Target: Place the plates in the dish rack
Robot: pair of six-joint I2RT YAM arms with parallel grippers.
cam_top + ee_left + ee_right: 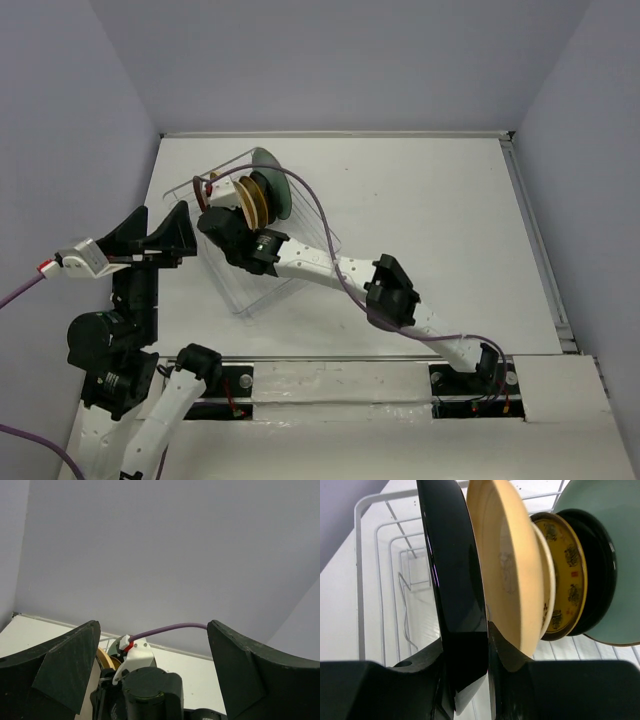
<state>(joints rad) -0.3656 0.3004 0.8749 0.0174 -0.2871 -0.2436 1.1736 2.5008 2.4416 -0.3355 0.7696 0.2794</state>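
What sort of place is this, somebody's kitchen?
Probably a robot test booth, not a kitchen: bare grey walls box in a white table, two cabled robot arms are bolted at its near edge, and the only kitchenware is a wire dish rack of plates.

dark plate [452, 580] cut off at top edge, mint-green plate [600, 505] cropped right

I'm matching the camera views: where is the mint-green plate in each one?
Top external: mint-green plate upright at the dish rack's far end.
Left wrist: not clearly visible.
Right wrist: upper right, rearmost plate.
Shared landmark: yellow patterned plate, near it in top and right-wrist views.
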